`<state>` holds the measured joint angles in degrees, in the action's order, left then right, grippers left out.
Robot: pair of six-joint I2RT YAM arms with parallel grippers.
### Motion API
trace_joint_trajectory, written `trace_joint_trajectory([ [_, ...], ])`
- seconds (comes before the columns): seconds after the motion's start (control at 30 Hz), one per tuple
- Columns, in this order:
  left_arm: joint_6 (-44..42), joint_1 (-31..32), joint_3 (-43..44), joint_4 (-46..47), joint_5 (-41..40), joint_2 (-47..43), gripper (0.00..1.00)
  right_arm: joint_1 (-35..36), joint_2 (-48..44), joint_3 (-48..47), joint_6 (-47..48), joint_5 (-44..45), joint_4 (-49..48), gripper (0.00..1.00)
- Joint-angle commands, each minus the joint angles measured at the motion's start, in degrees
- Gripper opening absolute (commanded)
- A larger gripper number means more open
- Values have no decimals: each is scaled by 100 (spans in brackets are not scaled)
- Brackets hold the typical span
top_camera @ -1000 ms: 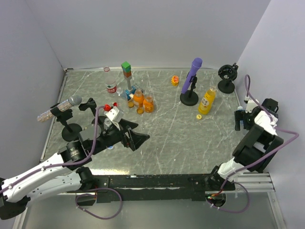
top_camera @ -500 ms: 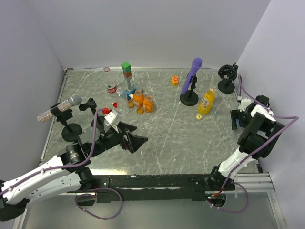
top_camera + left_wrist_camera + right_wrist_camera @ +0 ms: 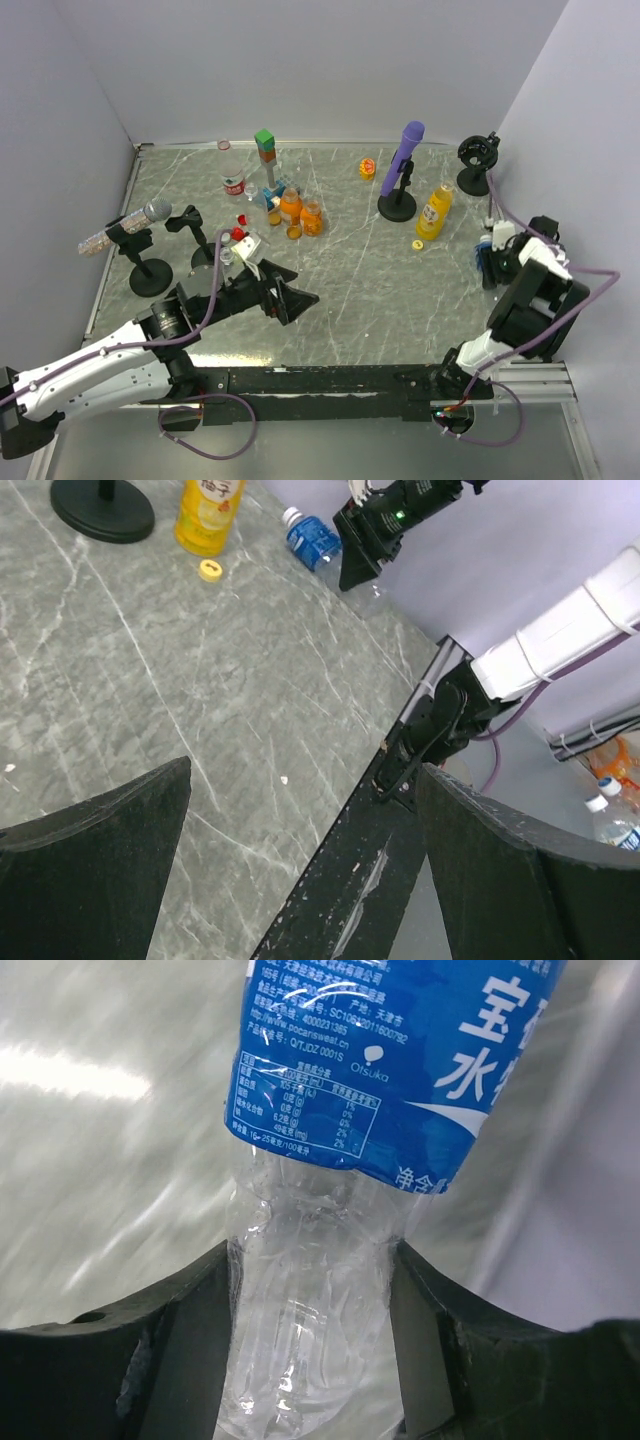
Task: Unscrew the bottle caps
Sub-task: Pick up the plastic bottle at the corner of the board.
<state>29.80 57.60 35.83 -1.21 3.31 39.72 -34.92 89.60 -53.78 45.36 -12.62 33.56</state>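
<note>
My right gripper is shut on the clear lower end of the blue-labelled bottle, a finger pressed against each side. It holds this bottle at the table's right edge, where the right gripper shows small from above. In the left wrist view the same bottle shows a white cap. A yellow juice bottle stands uncapped, its yellow cap loose on the table beside it. My left gripper hovers open over the left-middle of the table, nothing between its fingers.
Several small bottles cluster at the back left beside stacked green and orange blocks, with red caps nearby. A purple microphone, a silver microphone and black stands are also on the table.
My right gripper has closed onto the blue-labelled bottle and that arm has drawn slightly nearer. The left arm has barely moved, still open.
</note>
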Motion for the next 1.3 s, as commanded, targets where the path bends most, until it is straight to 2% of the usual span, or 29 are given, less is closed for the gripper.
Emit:
trace_joint_trajectory([
  [0.0,52,-12,47,428,310,62,97,-33,-925,543,1077,-626,1124,45],
  [0.23,96,-12,-138,727,433,158,97,203,-2129,1114,2608,-1409,2286,45],
  [0.47,315,-12,-147,904,565,325,97,1836,-3080,1379,2767,-1962,2137,48],
  [0.63,403,-12,-120,746,487,255,97,3243,-2494,1089,2679,-1955,1953,50],
  [0.77,456,-4,-191,500,311,-8,97,4079,-1957,1027,2627,-1377,1523,52],
  [0.87,491,-4,-252,254,162,-289,96,4370,-1710,984,2557,-1050,1373,54],
  [1.03,509,-4,-463,-107,-49,-816,97,4686,-1604,992,2337,-699,1259,75],
  [1.27,544,-4,-516,-344,-164,-1107,97,4907,-1525,808,1635,-337,1100,86],
])
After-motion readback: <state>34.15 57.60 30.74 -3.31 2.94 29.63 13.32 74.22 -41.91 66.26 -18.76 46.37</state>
